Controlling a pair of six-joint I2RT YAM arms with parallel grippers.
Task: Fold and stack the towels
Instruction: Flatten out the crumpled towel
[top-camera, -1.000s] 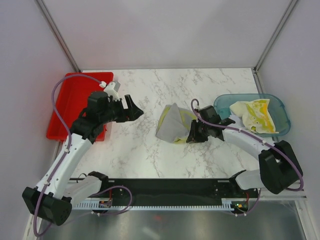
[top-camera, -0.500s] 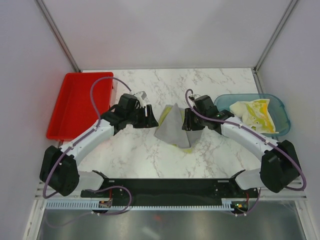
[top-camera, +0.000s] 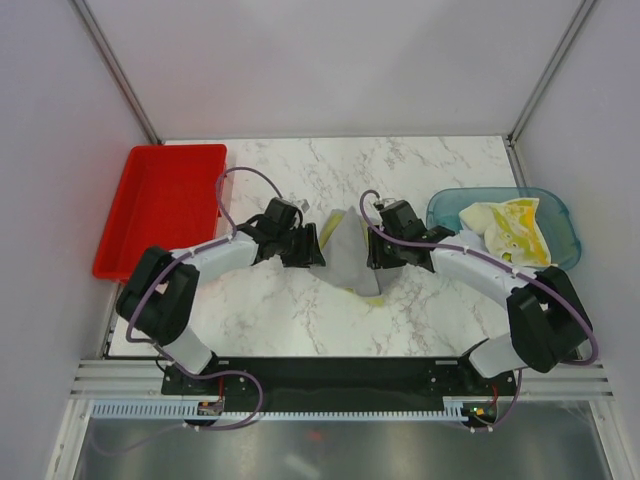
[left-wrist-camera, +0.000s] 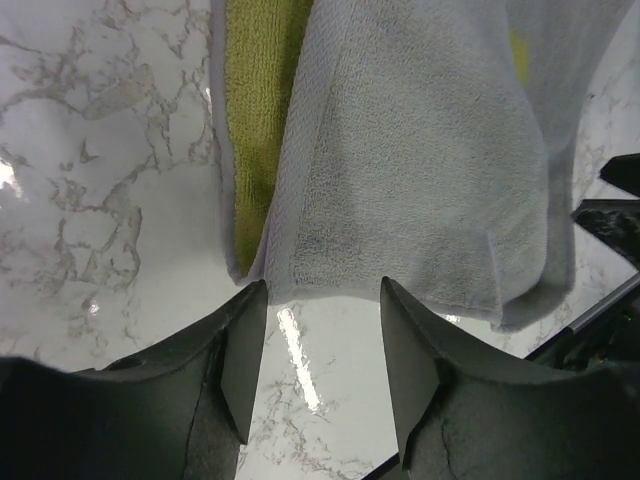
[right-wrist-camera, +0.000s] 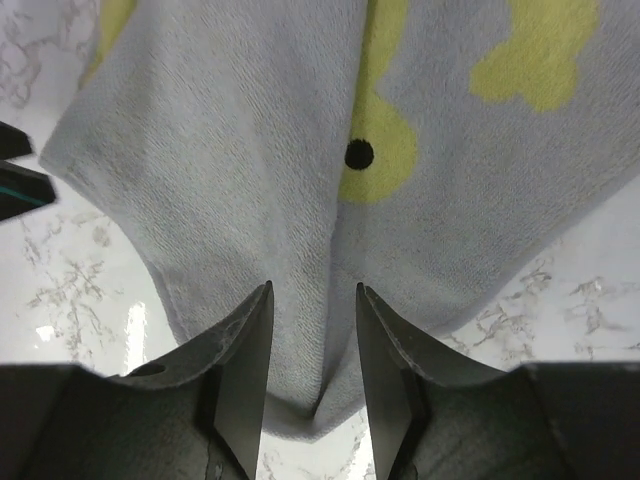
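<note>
Right, top view: grey towel (top-camera: 350, 255) bunched mid-surface (top-camera: 420, 180), between left end effector (top-camera: 312, 246) and right end effector (top-camera: 372, 250); cream-yellow towel (top-camera: 510, 230) in teal bin (top-camera: 445, 205).
Left wrist: fingers apart, tips at the grey towel's hem, yellow-green layer (left-wrist-camera: 255, 120) alongside.
Right wrist: fingers apart, straddling a fold, not visibly pinching.

a grey towel (top-camera: 347, 255) lies bunched at the middle of the marble table (top-camera: 270, 320), a yellow-green edge showing at its near corner. the left gripper (top-camera: 310, 246) is right at its left side and the right gripper (top-camera: 374, 250) at its right, both arms bent low. a red tray (top-camera: 150, 215) sits at the left edge; a teal bin (top-camera: 447, 208) at the right holds a cream-and-yellow towel (top-camera: 510, 232).
</note>
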